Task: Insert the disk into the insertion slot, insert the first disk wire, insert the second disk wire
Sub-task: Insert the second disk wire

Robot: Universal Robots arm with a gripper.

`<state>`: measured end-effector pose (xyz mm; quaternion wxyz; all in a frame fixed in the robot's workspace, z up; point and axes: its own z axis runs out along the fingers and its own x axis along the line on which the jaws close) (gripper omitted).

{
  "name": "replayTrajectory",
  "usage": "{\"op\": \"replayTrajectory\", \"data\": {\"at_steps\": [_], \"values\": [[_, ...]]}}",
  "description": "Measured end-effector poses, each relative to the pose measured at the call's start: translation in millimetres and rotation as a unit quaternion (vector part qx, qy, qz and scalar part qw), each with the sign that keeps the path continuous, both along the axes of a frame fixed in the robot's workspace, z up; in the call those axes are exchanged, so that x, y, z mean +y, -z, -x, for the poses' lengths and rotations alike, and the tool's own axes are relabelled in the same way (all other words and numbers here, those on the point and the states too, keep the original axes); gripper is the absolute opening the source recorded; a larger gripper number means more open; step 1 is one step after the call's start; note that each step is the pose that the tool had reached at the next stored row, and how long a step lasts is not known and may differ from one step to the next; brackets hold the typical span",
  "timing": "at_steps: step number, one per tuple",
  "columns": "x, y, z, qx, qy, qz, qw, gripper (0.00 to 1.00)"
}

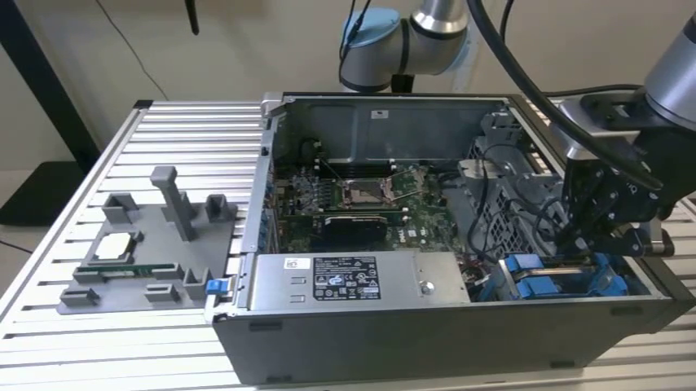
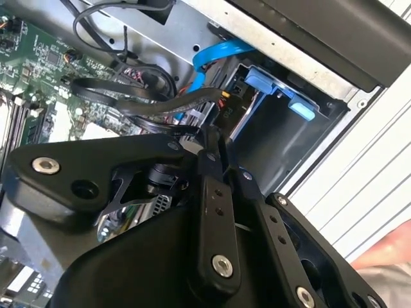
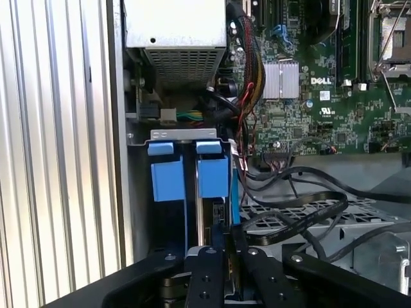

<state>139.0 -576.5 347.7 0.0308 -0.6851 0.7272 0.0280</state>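
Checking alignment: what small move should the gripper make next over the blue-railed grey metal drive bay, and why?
Probably a slight straight descent: the gripper sits above the blue-railed grey metal drive bay, and black cables beside it could snag sideways moves.

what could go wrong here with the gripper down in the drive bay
The gripper sits low at the insertion slot, and loose black cables loop right beside it, so a finger might snag one. The blue tabs look thin; a skewed push could possibly bend them.

Arm (image 1: 609,122) bent downward, fingers (image 3: 212,269) closed together
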Motion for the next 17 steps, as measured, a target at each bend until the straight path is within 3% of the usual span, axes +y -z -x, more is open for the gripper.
{"op": "replayTrajectory", "data": {"at_steps": [6,17], "values": [[0.0,1.8,0.3,-0.0039,0.0,0.0015,1.0,0.0],[0.1,4.6,2.1,-0.0046,0.0,0.0017,1.0,0.0]]}}
